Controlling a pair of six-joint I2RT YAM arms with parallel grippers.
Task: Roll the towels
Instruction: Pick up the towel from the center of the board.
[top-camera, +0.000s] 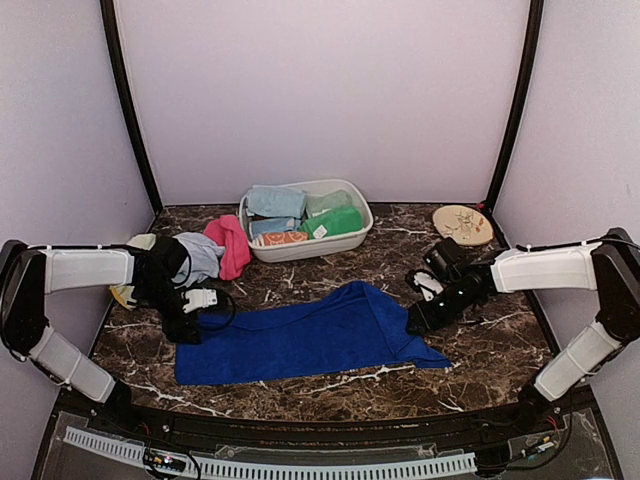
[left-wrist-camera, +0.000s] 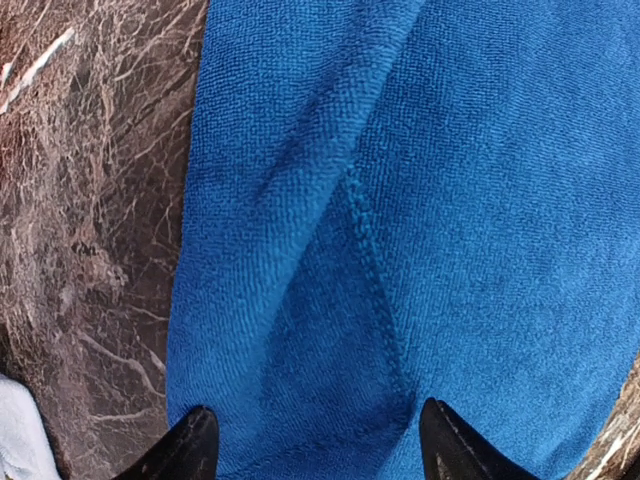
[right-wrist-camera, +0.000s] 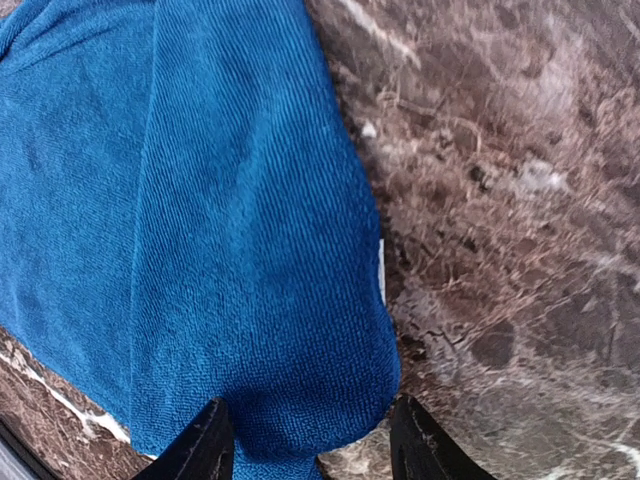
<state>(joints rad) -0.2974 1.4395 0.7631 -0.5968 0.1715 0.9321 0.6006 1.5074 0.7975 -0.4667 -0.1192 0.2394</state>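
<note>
Left gripper (top-camera: 189, 323): we've got it down low at the left end of the royal blue towel (top-camera: 300, 340). In the wrist view its two dark fingertips (left-wrist-camera: 190, 445) stand well apart, jaws spread and nothing pinched, with blue cloth lying between them.
Pale blue towel (top-camera: 203, 256): it's bunched up on the table just behind the left arm, touching the pink one.
Pink towel (top-camera: 230, 245): we see it in a crumpled heap just left of the tub.
Royal blue towel: it's spread long and mostly flat across the middle of the marble table (top-camera: 480, 350), with a folded hump towards its right end. Up close a stitched hem (left-wrist-camera: 370, 260) runs down it.
White tub (top-camera: 305, 248): it sits behind the towel, holding a light blue cloth (top-camera: 275, 201) and a green one (top-camera: 337, 222).
Right gripper (top-camera: 421, 321): it's at the towel's right end. Its fingers (right-wrist-camera: 210, 445) are parted here too, with the folded edge of the towel (right-wrist-camera: 220, 260) sitting between them.
Tan plate (top-camera: 463, 224): it's at the far right, near the back wall.
</note>
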